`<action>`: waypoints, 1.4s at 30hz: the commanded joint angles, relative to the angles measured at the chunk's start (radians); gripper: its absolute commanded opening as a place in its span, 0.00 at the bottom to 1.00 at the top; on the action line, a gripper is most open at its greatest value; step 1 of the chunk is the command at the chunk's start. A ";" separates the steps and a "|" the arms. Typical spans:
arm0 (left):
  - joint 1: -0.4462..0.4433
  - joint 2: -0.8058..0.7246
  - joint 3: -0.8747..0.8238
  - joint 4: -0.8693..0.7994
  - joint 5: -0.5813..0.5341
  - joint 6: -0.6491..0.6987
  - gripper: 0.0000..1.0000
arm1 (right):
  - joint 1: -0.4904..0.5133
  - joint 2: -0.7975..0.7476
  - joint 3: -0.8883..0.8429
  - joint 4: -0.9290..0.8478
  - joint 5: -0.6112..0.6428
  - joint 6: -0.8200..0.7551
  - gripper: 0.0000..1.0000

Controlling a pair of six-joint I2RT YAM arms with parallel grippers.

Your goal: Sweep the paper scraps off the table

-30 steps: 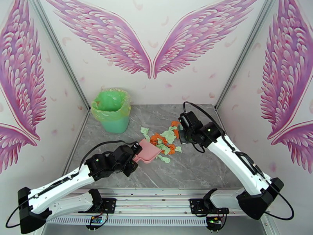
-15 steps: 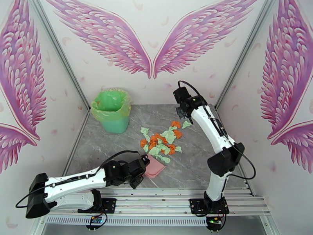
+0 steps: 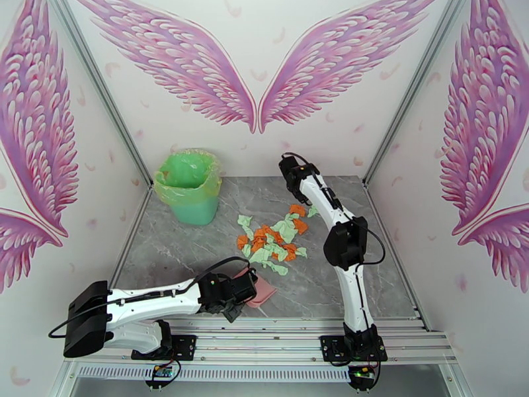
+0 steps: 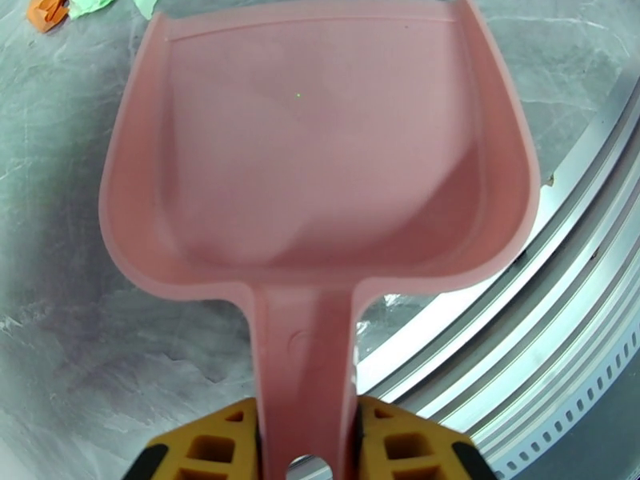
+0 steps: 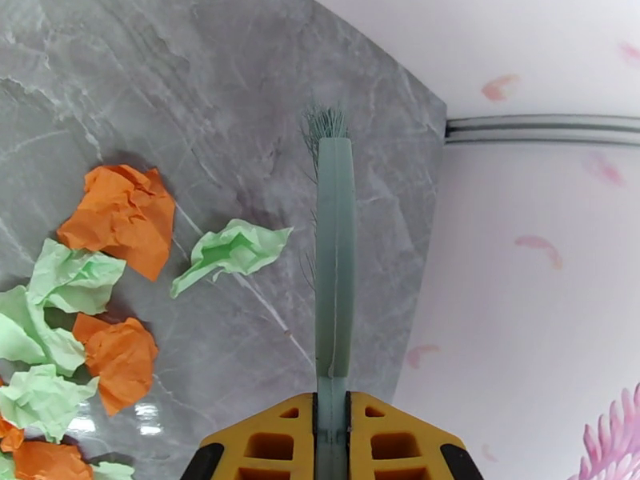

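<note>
The left gripper (image 3: pixel 246 286) has drawn back from the paper scraps (image 3: pixel 272 241) toward the near edge of the surface (image 3: pixel 178 249), taking the pink dustpan (image 3: pixel 264 290) with it. The pan now lies apart from the pile, beside the metal rail (image 4: pixel 520 330). The right gripper (image 3: pixel 291 172), carrying its green brush (image 5: pixel 334 258), has swung from the pile's right side to the far edge, and its arm now stands steeply upright. 1 green scrap (image 3: pixel 312 210) now lies uncovered at the pile's far right.

The top camera overlooks the whole desk (image 3: pixel 172 253) from behind. Both wrist cameras sit close above it, apparently sharing some paper scraps (image 3: pixel 274 241).
</note>
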 commanded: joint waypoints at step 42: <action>0.105 0.116 0.029 0.166 0.038 0.150 0.00 | 0.152 -0.071 -0.364 0.070 -0.114 -0.037 0.00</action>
